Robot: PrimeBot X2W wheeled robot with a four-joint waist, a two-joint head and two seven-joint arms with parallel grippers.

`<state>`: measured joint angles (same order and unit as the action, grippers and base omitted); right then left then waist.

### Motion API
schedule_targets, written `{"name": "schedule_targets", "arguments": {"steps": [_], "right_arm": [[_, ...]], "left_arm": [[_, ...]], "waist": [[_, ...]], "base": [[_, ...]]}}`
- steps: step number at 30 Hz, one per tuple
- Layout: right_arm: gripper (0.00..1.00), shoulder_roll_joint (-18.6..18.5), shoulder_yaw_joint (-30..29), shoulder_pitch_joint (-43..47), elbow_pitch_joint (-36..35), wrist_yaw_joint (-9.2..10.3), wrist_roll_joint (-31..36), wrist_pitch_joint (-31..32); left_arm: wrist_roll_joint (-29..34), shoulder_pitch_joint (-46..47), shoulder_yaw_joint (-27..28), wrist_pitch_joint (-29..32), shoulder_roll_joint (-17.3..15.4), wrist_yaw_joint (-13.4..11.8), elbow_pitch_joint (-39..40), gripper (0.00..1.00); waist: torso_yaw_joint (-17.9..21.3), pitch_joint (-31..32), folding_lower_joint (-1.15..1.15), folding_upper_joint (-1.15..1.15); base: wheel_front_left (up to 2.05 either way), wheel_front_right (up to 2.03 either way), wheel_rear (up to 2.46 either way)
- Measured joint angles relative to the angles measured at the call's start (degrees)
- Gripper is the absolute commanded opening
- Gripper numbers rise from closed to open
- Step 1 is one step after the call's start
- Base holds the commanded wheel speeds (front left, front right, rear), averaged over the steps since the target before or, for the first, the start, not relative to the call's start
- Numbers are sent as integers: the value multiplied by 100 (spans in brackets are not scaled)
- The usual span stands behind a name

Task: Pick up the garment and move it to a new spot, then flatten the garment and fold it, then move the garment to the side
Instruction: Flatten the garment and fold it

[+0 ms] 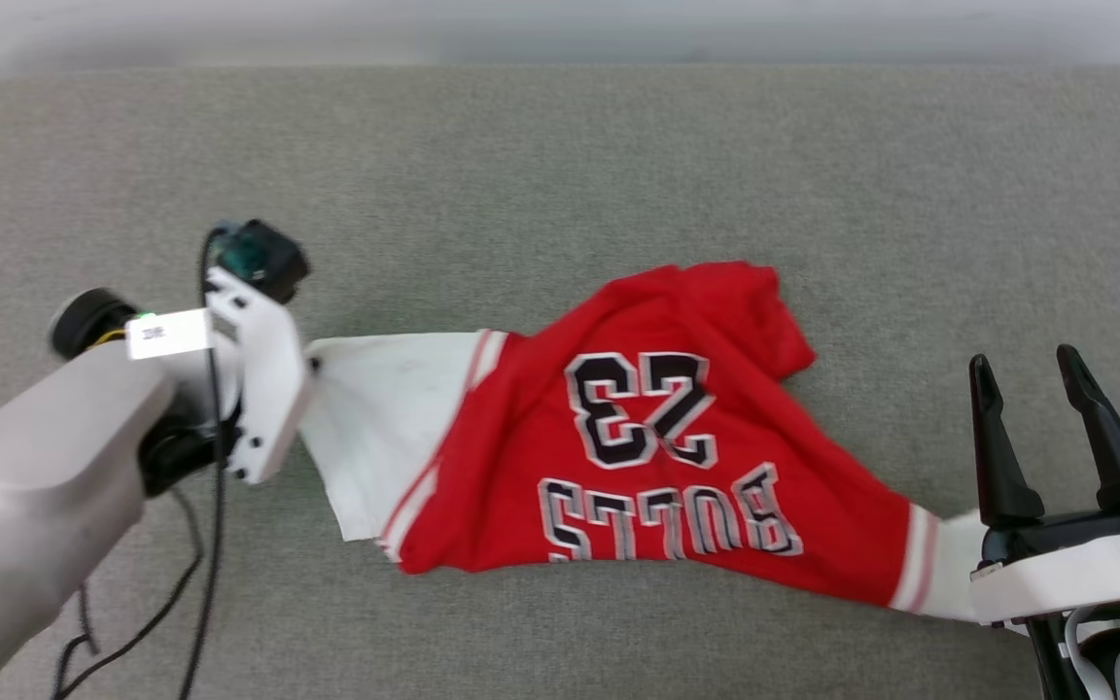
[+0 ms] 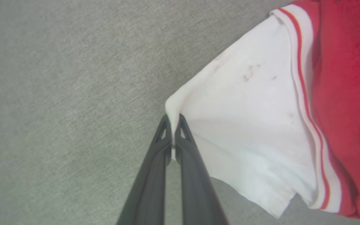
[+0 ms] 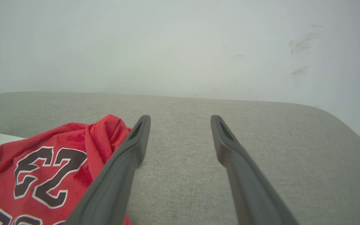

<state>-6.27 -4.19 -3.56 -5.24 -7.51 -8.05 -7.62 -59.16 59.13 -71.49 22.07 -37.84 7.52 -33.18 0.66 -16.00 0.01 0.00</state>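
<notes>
Across the middle of the grey fabric-covered table [image 1: 560,156], the red short-sleeved jersey shirt with white sleeves [image 1: 657,437] is lying rumpled, lettering up. The left gripper [image 2: 172,120] is pinching one white sleeve corner, jaws closed on it. Toward the right edge, the right gripper [image 1: 1022,358] is hanging above the other sleeve, jaws spread wide and gripping nothing.

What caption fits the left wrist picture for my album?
The left claw pinches the white sleeve of the garment over grey cloth.

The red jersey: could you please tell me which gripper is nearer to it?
Left. The left gripper is shut on the jersey, at a white sleeve's corner; the right gripper stands open beside the other sleeve, gripping nothing.
</notes>
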Motion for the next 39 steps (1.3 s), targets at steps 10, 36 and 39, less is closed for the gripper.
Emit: {"name": "schedule_targets", "arguments": {"steps": [10,36,39], "right_arm": [[100,-63,29,9,178,0,-56,-42],[100,-397,160,291,74,0,-414,357],[100,-604,271,-58,5,0,-534,493]], "left_arm": [[-461,-676,-5,33,-394,-1,-869,0],[471,-1808,1150,-3696,-204,-2002,369,100],[1001,-2253,1813,-3705,-324,-2583,1293,100]], "waist": [[-146,190,0,0],[-525,1205,-1,0],[-617,1212,-1,0]], "base": [[0,0,0],[0,0,0],[0,0,0]]}}
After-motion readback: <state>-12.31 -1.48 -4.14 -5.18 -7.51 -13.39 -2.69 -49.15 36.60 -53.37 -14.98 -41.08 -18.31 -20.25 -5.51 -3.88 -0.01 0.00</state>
